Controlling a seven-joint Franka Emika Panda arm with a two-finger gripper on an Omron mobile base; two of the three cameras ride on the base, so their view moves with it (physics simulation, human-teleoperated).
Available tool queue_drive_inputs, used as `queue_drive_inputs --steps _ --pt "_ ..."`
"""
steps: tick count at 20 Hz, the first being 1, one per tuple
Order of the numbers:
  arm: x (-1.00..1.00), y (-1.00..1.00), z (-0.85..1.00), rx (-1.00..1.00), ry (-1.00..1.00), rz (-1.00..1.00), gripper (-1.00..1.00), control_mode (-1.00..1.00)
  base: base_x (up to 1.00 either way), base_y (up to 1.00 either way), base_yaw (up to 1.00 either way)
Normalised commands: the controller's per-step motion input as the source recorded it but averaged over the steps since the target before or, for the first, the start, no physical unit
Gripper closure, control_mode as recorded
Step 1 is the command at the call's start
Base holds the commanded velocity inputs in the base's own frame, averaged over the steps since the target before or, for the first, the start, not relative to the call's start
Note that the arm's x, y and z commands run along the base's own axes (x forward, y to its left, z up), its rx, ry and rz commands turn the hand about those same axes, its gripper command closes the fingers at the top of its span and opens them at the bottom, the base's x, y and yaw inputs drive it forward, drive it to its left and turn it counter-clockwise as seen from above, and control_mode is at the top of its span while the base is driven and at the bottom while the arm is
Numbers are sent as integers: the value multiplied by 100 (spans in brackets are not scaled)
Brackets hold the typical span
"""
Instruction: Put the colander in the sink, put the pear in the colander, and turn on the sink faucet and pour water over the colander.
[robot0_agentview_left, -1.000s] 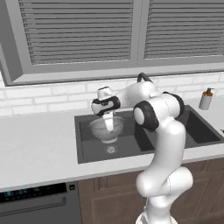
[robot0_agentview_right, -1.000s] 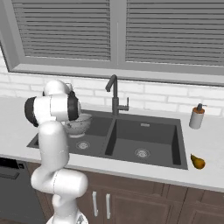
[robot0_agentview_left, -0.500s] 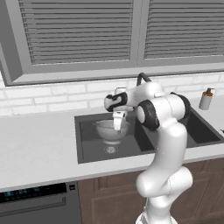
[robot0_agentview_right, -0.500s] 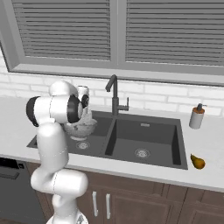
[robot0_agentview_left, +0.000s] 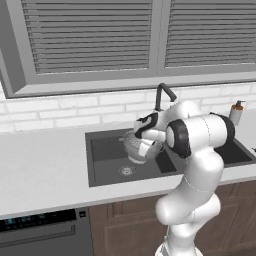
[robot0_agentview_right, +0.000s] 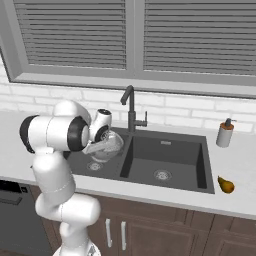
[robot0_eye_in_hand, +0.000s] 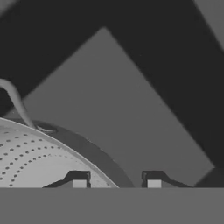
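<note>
Taking hold of the colander in the left basin

Sitting low over the left basin of the dark grey rectangular double-basin sink (robot0_agentview_right: 170, 150), the round silver-grey metal mesh colander (robot0_agentview_left: 134, 145) appears to be in or just above that basin, beside the round metal drain (robot0_agentview_left: 127, 170). The two-finger tool (robot0_eye_in_hand: 116, 179) is at the colander's rim: in the hand view one dark fingertip stands inside the perforated wall and the other outside it, with the rim passing between them. The jaws stand wide open, and whether or not they are pinching the rim cannot be told from these pictures.

The step in hand looks like the grasping of the colander. When it is next set down, the bowl should rest flat on the basin floor, mouth up, before the tool lets go; a tilted release could leave it rocking or rolled onto its side. The tool should then open wide enough to clear the rim and lift straight up, so that a finger does not drag the wall and shift the bowl.

The small yellow-orange pear (robot0_agentview_right: 226, 185) lies on the light grey counter (robot0_agentview_right: 235, 170) to the right of the sink, well apart from the colander. The tall dark gooseneck faucet (robot0_agentview_right: 131, 107) stands behind the divider between the basins.
</note>
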Motion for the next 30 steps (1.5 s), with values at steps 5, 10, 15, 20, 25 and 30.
queue_drive_inputs --steps 5,10,15,20,25,30 --pt "11 52 -26 -13 -7 -60 100 -100 0 0 0" --pt "36 54 -12 -6 0 -42 100 -100 0 0 0" --pt "35 48 -11 -3 2 -29 100 -100 0 0 0" --pt "35 56 -1 0 8 -15 100 -100 0 0 0" --pt "34 53 2 0 6 -6 100 -100 0 0 0" --pt "23 58 2 0 1 0 100 -100 0 0 0"
